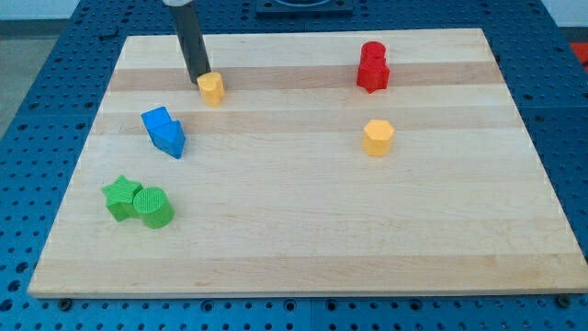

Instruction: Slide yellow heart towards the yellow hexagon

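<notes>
Where the rod leaves the frame's upper edge, its top is cut off; my tip (199, 83), an end effector with nothing to open or close, touches the yellow heart (212, 88) at upper left. Bare surface (303, 230) stretches rightward to the yellow hexagon (378, 137). Two red blocks (372, 68) near the top edge blur together
</notes>
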Available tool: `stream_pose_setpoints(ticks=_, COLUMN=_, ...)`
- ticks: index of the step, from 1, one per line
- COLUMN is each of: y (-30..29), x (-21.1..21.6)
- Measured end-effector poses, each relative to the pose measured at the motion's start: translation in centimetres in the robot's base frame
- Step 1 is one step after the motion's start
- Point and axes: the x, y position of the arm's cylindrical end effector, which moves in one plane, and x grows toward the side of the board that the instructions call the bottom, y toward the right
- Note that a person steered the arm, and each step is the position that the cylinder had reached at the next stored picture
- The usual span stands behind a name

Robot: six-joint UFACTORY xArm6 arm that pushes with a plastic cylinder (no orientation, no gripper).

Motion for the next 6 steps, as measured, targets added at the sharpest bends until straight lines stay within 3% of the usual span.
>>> stream_pose_setpoints(ticks=3, y=0.1, x=0.5)
stream_pose_setpoints(ticks=5, y=4.1, x=3.3)
stream_pose_setpoints(ticks=6, y=3.8, x=2.7)
